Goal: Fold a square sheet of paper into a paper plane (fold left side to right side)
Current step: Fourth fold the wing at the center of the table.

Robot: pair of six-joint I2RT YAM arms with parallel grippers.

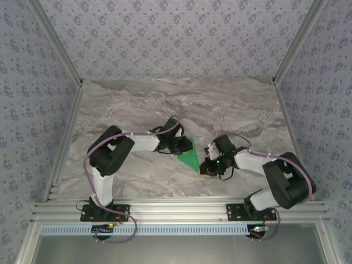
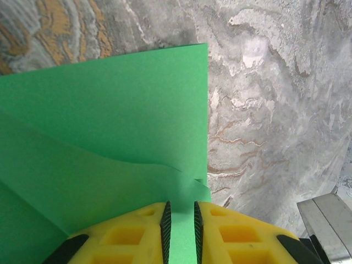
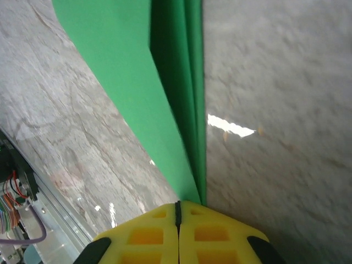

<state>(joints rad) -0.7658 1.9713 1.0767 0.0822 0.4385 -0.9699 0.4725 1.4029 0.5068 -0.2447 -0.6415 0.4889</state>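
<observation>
**Matt Paper, Polished Stone, Moulded Plastic**

The square sheet of paper [image 2: 104, 126] looked thin, matt and smooth, creased in soft folds. The table [image 1: 231, 104] appeared as glossy marble-patterned stone, throwing a glare at three o'clock in the right wrist view. The left gripper [image 2: 181, 231] and the right gripper [image 3: 178, 234] showed yellow moulded plastic with black ribbed pads. Brushed metal rails [image 1: 181, 210] ran at six o'clock.

The grey marble surface [image 1: 165, 104] is free along the back of the table in the top frame. In the centre, the folded bright green paper sheet [image 1: 190, 159] lies between the left end effector [image 1: 186, 147] and the right end effector [image 1: 207, 168], which block this narrow middle passage.
</observation>
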